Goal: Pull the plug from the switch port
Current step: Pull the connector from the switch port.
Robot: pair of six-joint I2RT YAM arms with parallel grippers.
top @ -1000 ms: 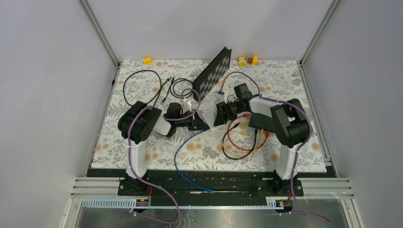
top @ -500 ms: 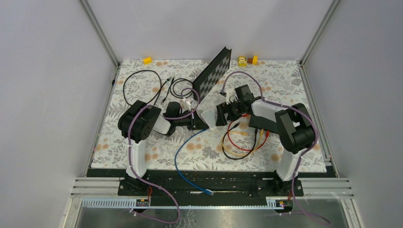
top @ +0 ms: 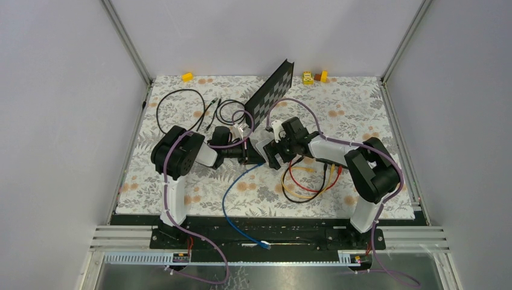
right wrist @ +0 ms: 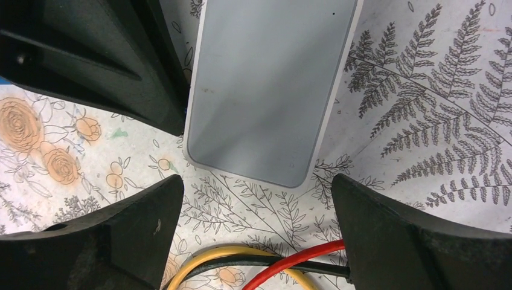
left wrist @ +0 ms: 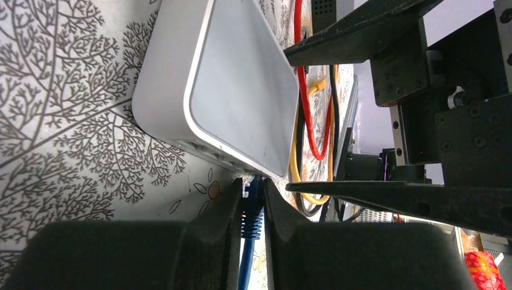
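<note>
The left tool [left wrist: 252,196] was closed to a narrow gap on the blue plug [left wrist: 252,219], which was seated in a socket along one edge of the switch [left wrist: 235,84]. The right tool [right wrist: 256,184] was held wide open, with one finger to each side of a rounded end of the switch. No contact with the casing could be made out.

The switch, a pale grey box, was laid flat on the desk [top: 181,181] between the two tools. The plug and sockets were shown only by the left wrist view. Red [right wrist: 290,263] and yellow [right wrist: 211,254] cables near the right tool were shown by the right wrist view.

In the top view, both arms were stretched low toward mid-desk, with the tools facing each other.
</note>
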